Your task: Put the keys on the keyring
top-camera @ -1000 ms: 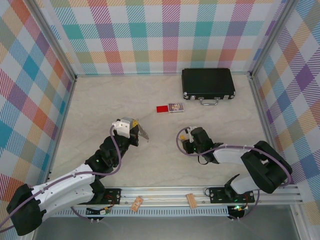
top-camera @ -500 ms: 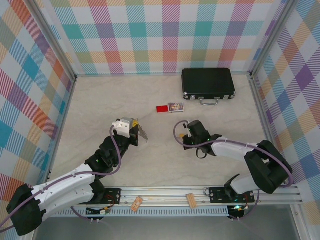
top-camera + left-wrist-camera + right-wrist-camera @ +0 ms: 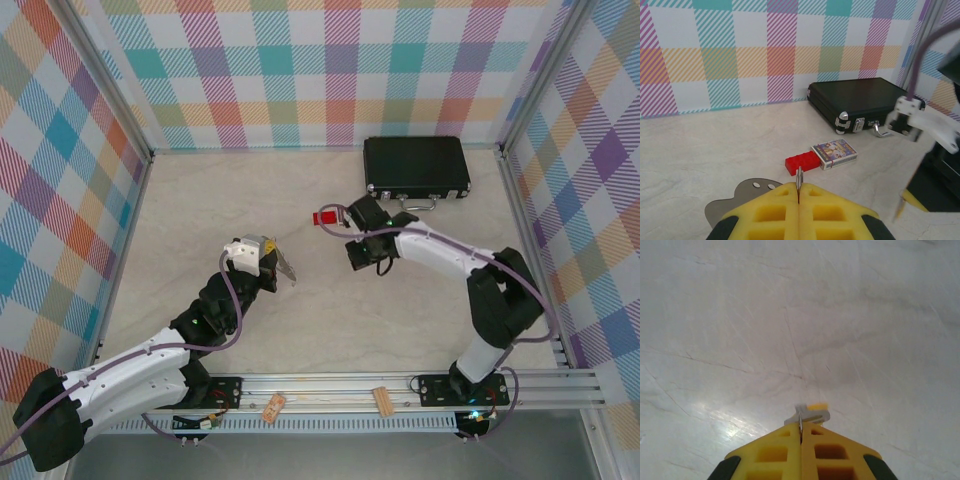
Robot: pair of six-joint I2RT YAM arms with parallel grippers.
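Observation:
The keyring (image 3: 284, 264) is a thin grey metal loop held on edge in my left gripper (image 3: 270, 256), which is shut on it at the table's centre-left. In the left wrist view its rim (image 3: 799, 176) sticks up from between the closed yellow pads (image 3: 775, 210). My right gripper (image 3: 357, 252) hovers at mid-table, to the right of the left gripper and apart from it. It is shut on the tiny key (image 3: 812, 414), whose silver blade and tan-yellow head poke out past the pads (image 3: 830, 450) above bare table.
A red brick (image 3: 322, 217) lies just behind my right gripper, with a small card box (image 3: 835, 153) beside it. A black case (image 3: 416, 167) with a silver handle stands at the back right. Two tan wooden blocks (image 3: 273, 407) rest on the front rail.
My right arm has swung away from the near edge, up and to the left, carrying the key toward the red brick. The left arm and keyring have stayed still.

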